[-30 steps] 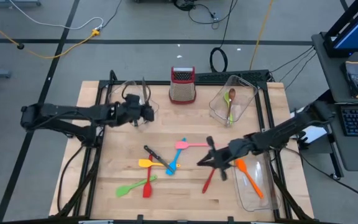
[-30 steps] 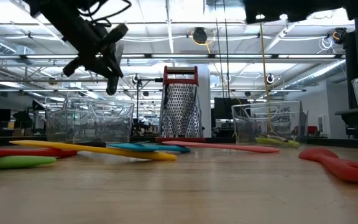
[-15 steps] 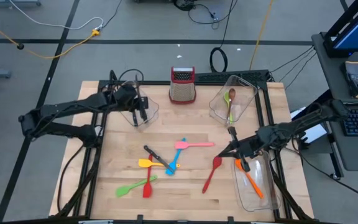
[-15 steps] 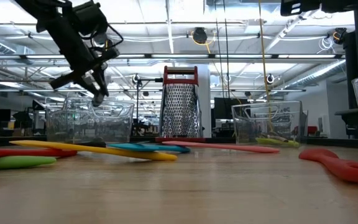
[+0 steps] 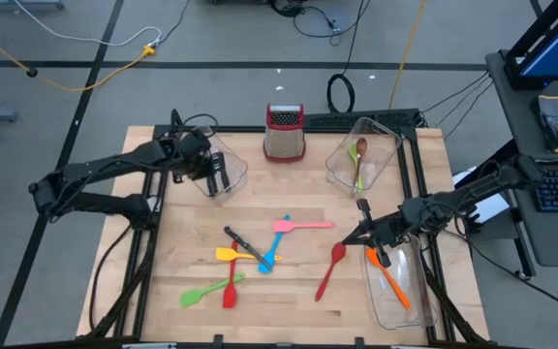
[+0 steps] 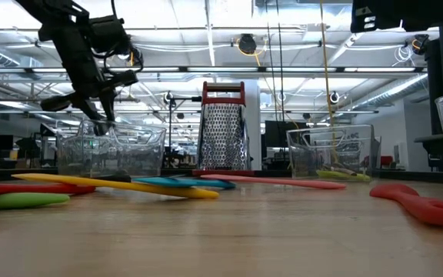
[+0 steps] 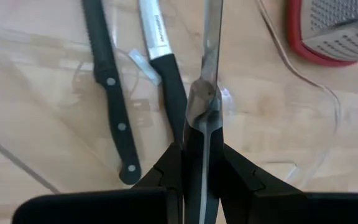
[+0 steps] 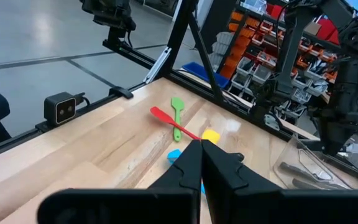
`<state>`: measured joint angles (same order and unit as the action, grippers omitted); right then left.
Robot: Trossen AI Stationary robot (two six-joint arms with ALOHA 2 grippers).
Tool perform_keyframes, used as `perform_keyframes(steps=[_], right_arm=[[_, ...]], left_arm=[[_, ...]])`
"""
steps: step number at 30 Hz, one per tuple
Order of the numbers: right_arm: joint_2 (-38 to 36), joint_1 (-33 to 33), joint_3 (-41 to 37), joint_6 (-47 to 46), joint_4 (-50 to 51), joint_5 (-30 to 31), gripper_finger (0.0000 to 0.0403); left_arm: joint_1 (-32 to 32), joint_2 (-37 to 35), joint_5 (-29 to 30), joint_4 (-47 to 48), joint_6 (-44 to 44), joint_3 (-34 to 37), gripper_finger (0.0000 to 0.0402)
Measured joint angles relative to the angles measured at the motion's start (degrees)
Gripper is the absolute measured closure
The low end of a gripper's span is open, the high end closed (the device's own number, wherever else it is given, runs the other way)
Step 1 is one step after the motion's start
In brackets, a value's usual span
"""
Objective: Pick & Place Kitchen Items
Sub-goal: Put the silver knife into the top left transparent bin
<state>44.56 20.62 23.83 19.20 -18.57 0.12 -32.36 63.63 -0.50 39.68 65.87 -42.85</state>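
Red spoon point(image 5: 331, 269); pink spatula point(image 5: 300, 225); black-handled knives point(image 7: 112, 93).

held knife: black-handled steel knife point(image 7: 202, 124), clamped in left jaws, blade pointing forward over a clear plastic bin point(image 5: 231, 176).
binned knives: two black-handled steel knives point(image 7: 114, 93), lying side by side, flat in that bin.
bench centre: pink spatula point(image 5: 298, 225), blue spatula point(image 5: 272, 252), yellow spatula point(image 5: 229, 254), black knife point(image 5: 240, 240), overlapping.
bench front: green spatula point(image 5: 206, 290) crossing red spatula point(image 5: 230, 288); separate red spoon point(image 5: 331, 268) flat.
rear bin: brown spoon point(image 5: 360, 148), green utensil point(image 5: 358, 174).
right bin: orange spatula point(image 5: 387, 276).
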Motion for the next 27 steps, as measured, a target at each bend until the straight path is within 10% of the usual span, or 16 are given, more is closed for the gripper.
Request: perform_keyframes(steps=[27], right_arm=[[0.0, 0.0, 0.0, 1.0, 0.0, 0.0, 0.0402]], left_arm=[[-4.8, 10.6, -5.9, -0.9, -2.6, 0.0, 0.0348]])
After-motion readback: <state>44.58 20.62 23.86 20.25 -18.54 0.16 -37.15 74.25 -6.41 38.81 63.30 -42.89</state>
